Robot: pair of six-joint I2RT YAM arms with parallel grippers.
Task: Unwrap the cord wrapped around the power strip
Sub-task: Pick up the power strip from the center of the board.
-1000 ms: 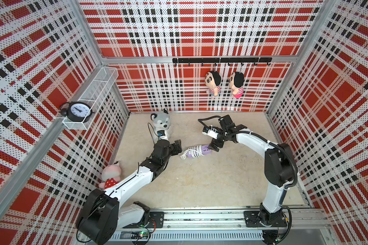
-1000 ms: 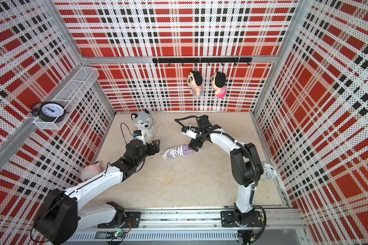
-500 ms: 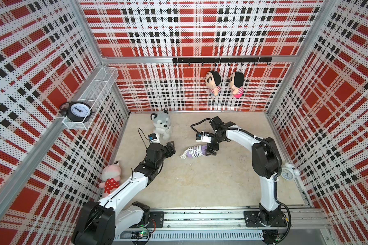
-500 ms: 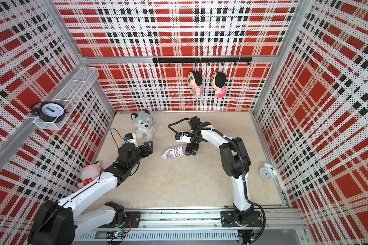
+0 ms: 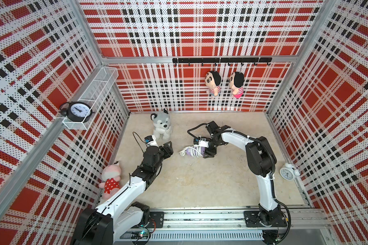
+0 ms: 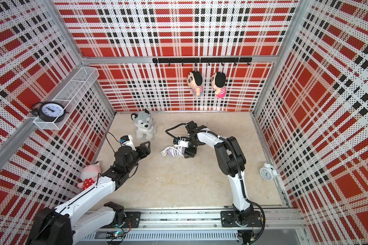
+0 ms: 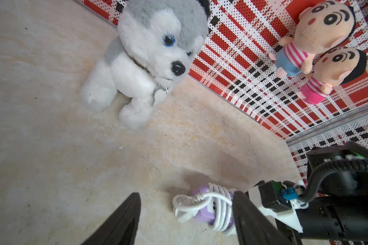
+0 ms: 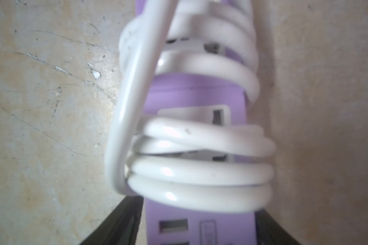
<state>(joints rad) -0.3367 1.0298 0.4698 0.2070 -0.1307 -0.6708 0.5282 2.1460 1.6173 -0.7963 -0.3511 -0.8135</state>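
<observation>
The lavender power strip [image 5: 201,151] lies mid-floor with the white cord [image 5: 192,151] coiled round it in several turns. My right gripper [image 5: 208,152] stands over the strip's right end. In the right wrist view its black fingers [image 8: 123,220] flank the strip [image 8: 196,93] at the USB end, just below the cord's coils [image 8: 200,169]. My left gripper [image 5: 169,148] is open, a short way left of the strip. In the left wrist view the white plug [image 7: 183,203] and the cord [image 7: 221,203] lie beyond the left gripper [image 7: 186,193], untouched.
A husky plush [image 5: 162,125] sits behind the left gripper. A pink pig plush [image 5: 111,176] leans by the left wall. A white alarm clock [image 5: 288,172] stands at the right wall. Two dolls [image 5: 212,83] hang on the back wall.
My right gripper came down and leftward onto the strip's right end and its jaws closed in. My left gripper drew back a little from the strip and narrowed slightly.
</observation>
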